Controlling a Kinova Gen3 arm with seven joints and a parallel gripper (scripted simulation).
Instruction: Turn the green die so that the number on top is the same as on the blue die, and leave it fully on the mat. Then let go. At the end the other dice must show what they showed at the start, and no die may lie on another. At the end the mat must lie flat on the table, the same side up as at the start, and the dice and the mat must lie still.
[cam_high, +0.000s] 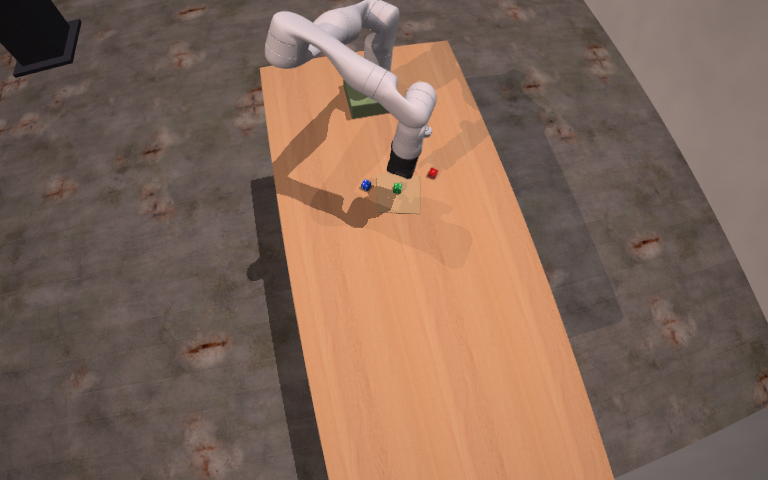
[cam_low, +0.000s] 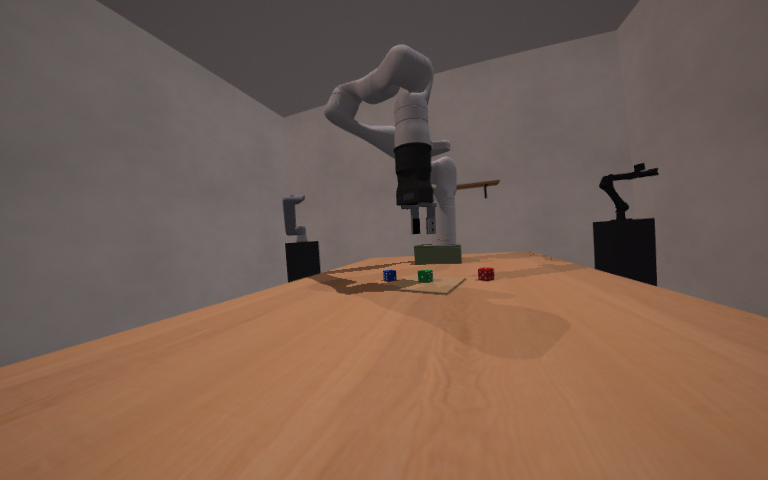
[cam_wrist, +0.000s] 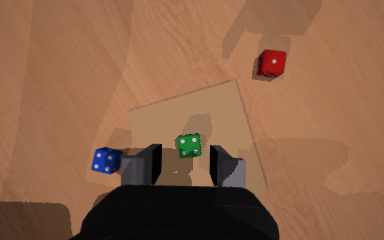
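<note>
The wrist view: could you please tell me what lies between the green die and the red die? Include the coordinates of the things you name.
Only bare pale mat and wooden table (cam_high: 453, 339) (cam_low: 254, 396) (cam_wrist: 60, 65), in the wrist view.

Green die: the solid green cube die (cam_high: 397, 187) (cam_low: 425, 276) (cam_wrist: 189, 146) has white round dots; its top face shows four of them.
Blue die: the deep blue cube die (cam_high: 365, 185) (cam_low: 389, 275) (cam_wrist: 106, 160) has white dots, also four on top.
Red die: the bright red cube die (cam_high: 432, 173) (cam_low: 485, 273) (cam_wrist: 271, 63) has white dots, with one on top.
Mat: the thin square mat (cam_high: 407, 203) (cam_low: 438, 287) (cam_wrist: 230, 110) is plain beige.
Surface: the wooden table surface (cam_high: 430, 339) (cam_low: 396, 396) (cam_wrist: 60, 75) is orange-brown, with long grain lines.
Arm: the smooth robot arm (cam_high: 356, 67) (cam_low: 412, 118) is white, with thin dark rings.
Base: the box-shaped base block (cam_high: 370, 108) (cam_low: 437, 254) is muted green.
</note>
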